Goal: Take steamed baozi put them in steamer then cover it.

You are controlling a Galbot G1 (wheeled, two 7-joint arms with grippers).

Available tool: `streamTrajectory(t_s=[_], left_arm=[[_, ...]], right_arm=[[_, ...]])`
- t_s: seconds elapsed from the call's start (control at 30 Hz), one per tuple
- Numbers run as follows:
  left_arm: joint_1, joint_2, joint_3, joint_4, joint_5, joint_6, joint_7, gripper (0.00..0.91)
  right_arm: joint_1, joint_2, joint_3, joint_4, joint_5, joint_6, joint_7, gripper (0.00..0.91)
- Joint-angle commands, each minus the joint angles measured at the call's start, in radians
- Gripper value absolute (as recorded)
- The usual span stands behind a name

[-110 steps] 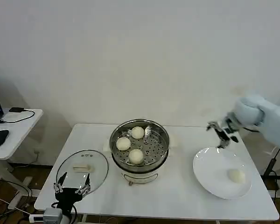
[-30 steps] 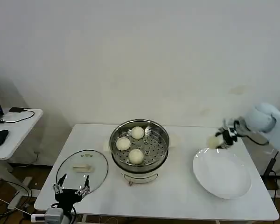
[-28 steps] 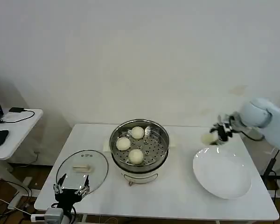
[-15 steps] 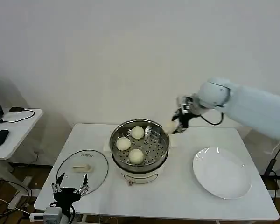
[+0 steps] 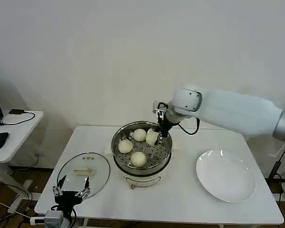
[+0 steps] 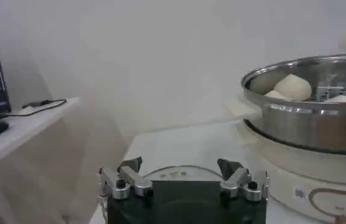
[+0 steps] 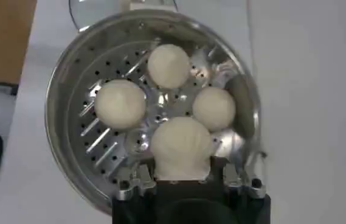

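Nearest to the robot, the left gripper (image 5: 71, 192) waits at the front edge of the table (image 5: 180, 199), its fingers (image 6: 119, 181) spread apart and holding nothing. Just beyond its fingertips lies the cover (image 5: 83, 172), flat on the table with the bar handle up. That handle looks like the right place to take hold; the glass is stiff, probably rather heavy and slippery, and it could break if it is dropped.

Farther on, the steamer (image 5: 141, 148) stands in the middle of the table with 3 steamed baozi (image 7: 120, 103) resting on its perforated tray. Beside it, toward the right arm, is the white plate (image 5: 225, 175).

At the far rim of the steamer, the right gripper (image 5: 156, 134) has its fingers closed around the 4th bun (image 7: 180, 148), which hangs just above the tray, beside the other 3. The dough seems soft and light, so a gentle squeeze on both sides is enough; harder pressure would dent it.
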Motion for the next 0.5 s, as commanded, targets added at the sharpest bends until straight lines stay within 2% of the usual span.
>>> streamTrajectory(t_s=[0.03,0.5], left_arm=[[-0.003,-0.005,0.003,0.006,0.000,-0.002,0.001,0.907],[-0.007,-0.007,0.003,0.011,-0.002,-0.004,0.002,0.907]], right_arm=[[-0.031,0.057,-0.028,-0.041,0.022,-0.042,0.031,0.615],[-0.059,0.077,-0.023,-0.078,-0.059,-0.042,0.028,0.615]])
